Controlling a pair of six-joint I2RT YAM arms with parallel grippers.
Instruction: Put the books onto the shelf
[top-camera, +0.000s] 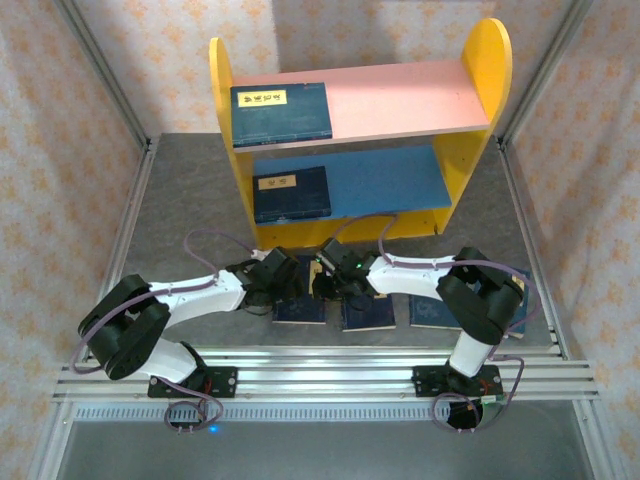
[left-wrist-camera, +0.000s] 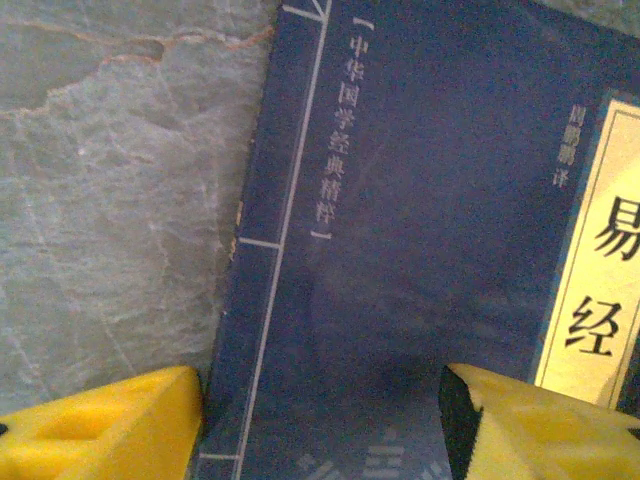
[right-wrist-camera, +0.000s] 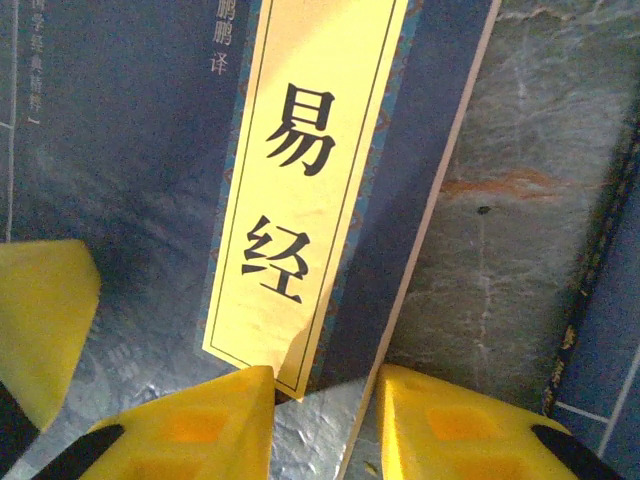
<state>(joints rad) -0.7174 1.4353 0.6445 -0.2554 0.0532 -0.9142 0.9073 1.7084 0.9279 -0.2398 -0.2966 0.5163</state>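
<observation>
Top view
- shelf (top-camera: 482, 70): stands at the far side of the tabletop (top-camera: 190, 190), open front toward the arms.
- upper book (top-camera: 281, 110): flat on the pink board (top-camera: 410, 95), at its left end.
- lower book (top-camera: 291, 193): flat on the blue board (top-camera: 395, 178), at its left end.
- loose books (top-camera: 368, 315): a row lying flat on the tabletop, near the arm bases.
- leftmost book (top-camera: 300, 308): both arms reach over it, left jaws on its left side, right jaws on its right.

Left wrist
- leftmost book (left-wrist-camera: 420, 250): navy cover, yellow label (left-wrist-camera: 600, 270) at the right.
- left jaws: wide apart, holding nothing. One yellow fingertip (left-wrist-camera: 100, 425) is over bare tabletop just beside the spine, the other over the cover.

Right wrist
- leftmost book (right-wrist-camera: 120, 150): label (right-wrist-camera: 300, 190) runs down the cover.
- right jaws: narrow gap, astride the book's right edge, clamping nothing. One fingertip (right-wrist-camera: 200, 435) is at the label's lower corner, the other over tabletop.
- neighbour book (right-wrist-camera: 605, 330): near, with a strip of tabletop between.
</observation>
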